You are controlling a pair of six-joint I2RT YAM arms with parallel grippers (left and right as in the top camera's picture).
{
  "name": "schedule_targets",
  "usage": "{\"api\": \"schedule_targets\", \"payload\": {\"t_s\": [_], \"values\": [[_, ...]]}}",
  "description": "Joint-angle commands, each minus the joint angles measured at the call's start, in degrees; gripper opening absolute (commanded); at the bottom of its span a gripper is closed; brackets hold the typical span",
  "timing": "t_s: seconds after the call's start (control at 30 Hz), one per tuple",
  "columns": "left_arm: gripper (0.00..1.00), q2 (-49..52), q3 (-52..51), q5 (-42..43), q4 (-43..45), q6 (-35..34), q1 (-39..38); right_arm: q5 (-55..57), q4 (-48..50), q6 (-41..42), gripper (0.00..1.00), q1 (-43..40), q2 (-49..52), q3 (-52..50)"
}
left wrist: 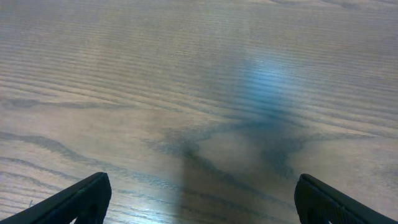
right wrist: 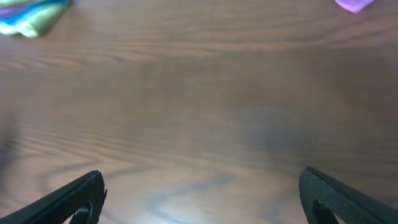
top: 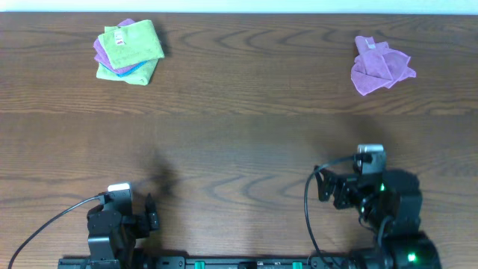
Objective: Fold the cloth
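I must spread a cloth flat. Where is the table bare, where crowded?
Bare: the far strip between the stacked green cloth and the purple cloth, and all the table from there to the left gripper and right gripper. Crowded only at those two cloths.

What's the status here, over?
Left gripper open, empty. Right gripper open, empty. Lime-green cloth folded atop cloth stack, far left. Crumpled purple cloth far right, apart.

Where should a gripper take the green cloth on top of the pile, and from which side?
Probably the near right corner of the green cloth, from the near side with the left gripper: it lies flat on the pile, so only an edge can be pinched.
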Motion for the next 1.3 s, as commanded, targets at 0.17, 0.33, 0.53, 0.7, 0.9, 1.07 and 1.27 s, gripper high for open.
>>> {"api": "schedule_targets", "payload": {"t_s": [0.17,0.33,0.53,0.7,0.9,1.07,1.27], "values": [[0.95,-0.5,-2.2,-0.9,-1.2,-0.4,-0.3,5.7,0.0,-9.0,0.99,-2.6,-15.8,-12.1],[0.95,-0.5,-2.2,-0.9,-1.2,-0.4,-0.3,7.0,-0.6,-9.8,0.99,-4.0,-20.0,-14.8],[0.95,-0.5,-2.2,-0.9,-1.2,-0.4,-0.3,8.3,-1.6,-9.6,0.99,-4.0,-22.8,-16.8],[0.95,-0.5,-2.2,-0.9,-1.2,-0.4,-0.3,8.7,-3.3,-9.6,0.99,-3.9,-23.4,-16.8],[0.95,-0.5,-2.2,-0.9,-1.2,-0.4,-0.3,8.6,-3.2,-9.6,0.99,-3.9,-23.3,-16.8],[0.95,-0.5,-2.2,-0.9,-1.2,-0.4,-0.3,8.6,-3.2,-9.6,0.99,-3.9,-23.3,-16.8],[0.95,-0.5,-2.2,-0.9,-1.2,-0.4,-0.3,8.6,-3.2,-9.6,0.99,-3.9,-23.3,-16.8]]}}
